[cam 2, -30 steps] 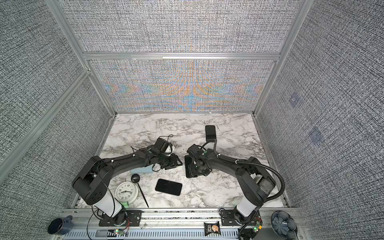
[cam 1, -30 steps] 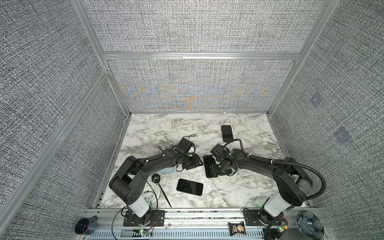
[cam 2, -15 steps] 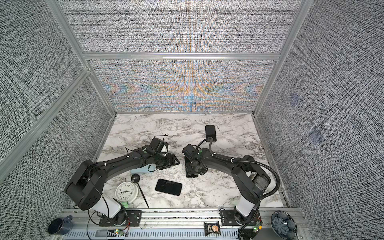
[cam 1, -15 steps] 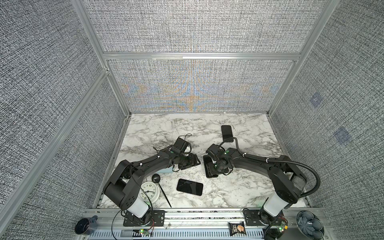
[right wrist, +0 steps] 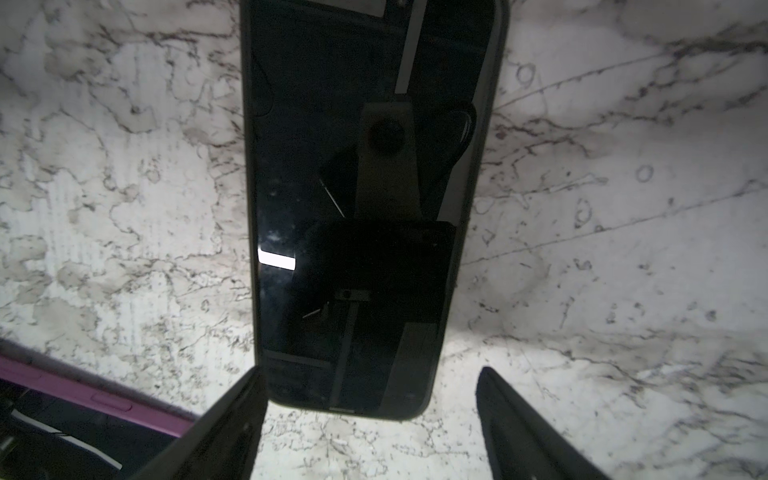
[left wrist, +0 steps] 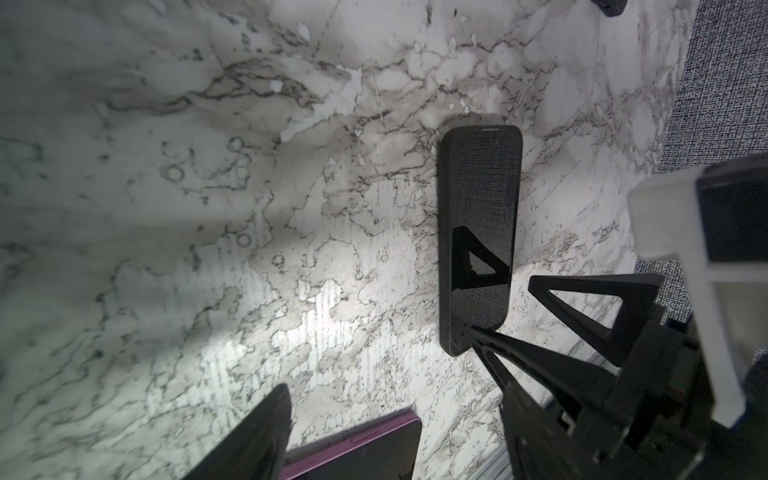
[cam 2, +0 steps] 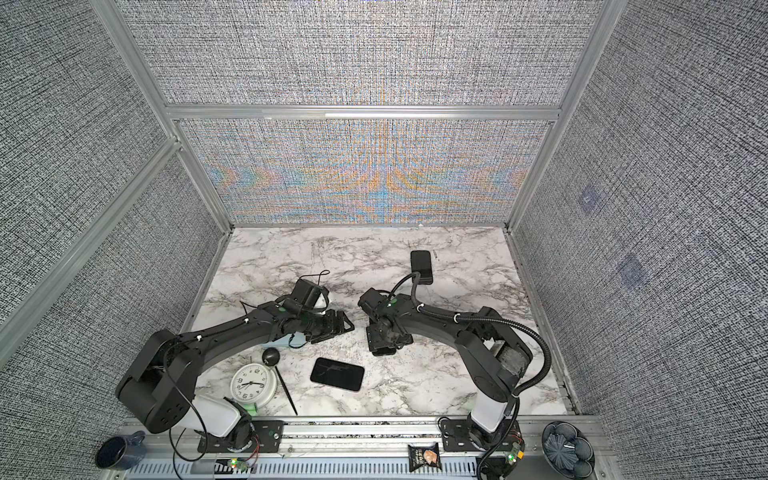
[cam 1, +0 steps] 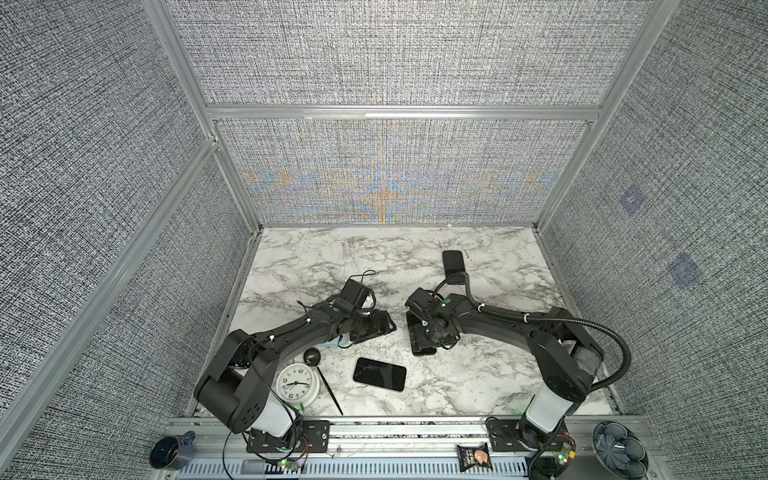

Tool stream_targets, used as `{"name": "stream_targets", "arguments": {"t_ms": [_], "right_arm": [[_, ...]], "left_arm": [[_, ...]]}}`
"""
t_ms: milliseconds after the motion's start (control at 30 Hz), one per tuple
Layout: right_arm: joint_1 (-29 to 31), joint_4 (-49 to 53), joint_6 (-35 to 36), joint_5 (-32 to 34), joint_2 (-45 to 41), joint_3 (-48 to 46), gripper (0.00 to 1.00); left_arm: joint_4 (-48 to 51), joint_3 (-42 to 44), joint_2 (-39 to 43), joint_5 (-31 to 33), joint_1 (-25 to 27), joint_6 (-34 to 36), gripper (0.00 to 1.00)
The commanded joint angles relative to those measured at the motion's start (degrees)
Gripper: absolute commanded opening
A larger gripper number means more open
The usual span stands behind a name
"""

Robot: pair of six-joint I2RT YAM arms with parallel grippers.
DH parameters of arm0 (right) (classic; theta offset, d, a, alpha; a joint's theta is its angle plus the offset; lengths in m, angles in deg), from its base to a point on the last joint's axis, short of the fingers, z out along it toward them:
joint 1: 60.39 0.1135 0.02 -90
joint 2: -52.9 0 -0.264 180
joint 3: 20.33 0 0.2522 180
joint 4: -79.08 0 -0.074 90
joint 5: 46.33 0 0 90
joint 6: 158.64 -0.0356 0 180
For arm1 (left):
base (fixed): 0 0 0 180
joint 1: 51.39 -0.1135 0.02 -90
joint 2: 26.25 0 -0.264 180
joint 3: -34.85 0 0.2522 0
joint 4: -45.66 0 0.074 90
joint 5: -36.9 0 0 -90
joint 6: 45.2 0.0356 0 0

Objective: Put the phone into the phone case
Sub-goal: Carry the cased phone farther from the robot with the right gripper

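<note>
Left wrist view: phone [left wrist: 482,199] flat on marble tabletop [left wrist: 208,208], glossy screen ringed by matte black phone case [left wrist: 445,232], seemingly seated already; right gripper [left wrist: 502,303] at one short end, one fingertip [left wrist: 498,338] by the corner, whether touching unclear, other fingertip well clear. Right wrist view: fingers [right wrist: 232,419] splayed wider than that same end, gripping nothing. Judged by look: thin, rigid, lightish; glass face slick and breakable, case rim rubbery and grippier. Best held across the long edges on the rim, mid-length, never by the glass; corners worth a press to check seating. Top views, both: cased phone right of centre, mostly hidden under right gripper; left gripper [cam 1: 386,326] just left of it, apart, jaws spread, nothing held; purple-edged phone [cam 1: 379,374] lower in frame, untouched; another dark slab [cam 1: 452,259] toward upper right of tabletop, handset or empty case impossible to tell. Against a second back: both phones in the same spots, both pairs of jaws wider, left arm's elbow sunk toward lower left.
</note>
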Motion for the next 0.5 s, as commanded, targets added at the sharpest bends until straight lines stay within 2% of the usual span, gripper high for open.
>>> {"name": "stream_targets", "arguments": {"t_ms": [0, 200, 467], "right_arm": [[0.22, 2.56, -2.48, 2.61, -0.16, 0.59, 0.99], [0.20, -1.31, -5.03, 3.79, -3.63, -2.48, 0.99], [0.26, -0.46, -3.55, 1.96, 0.49, 0.95, 0.99]], "left_arm": [[-0.34, 0.81, 0.84, 1.19, -0.26, 0.15, 0.83], [-0.88, 1.57, 1.25, 1.18, -0.27, 0.10, 0.82], [-0.10, 2.45, 2.87, 1.81, -0.52, 0.24, 0.83]]}}
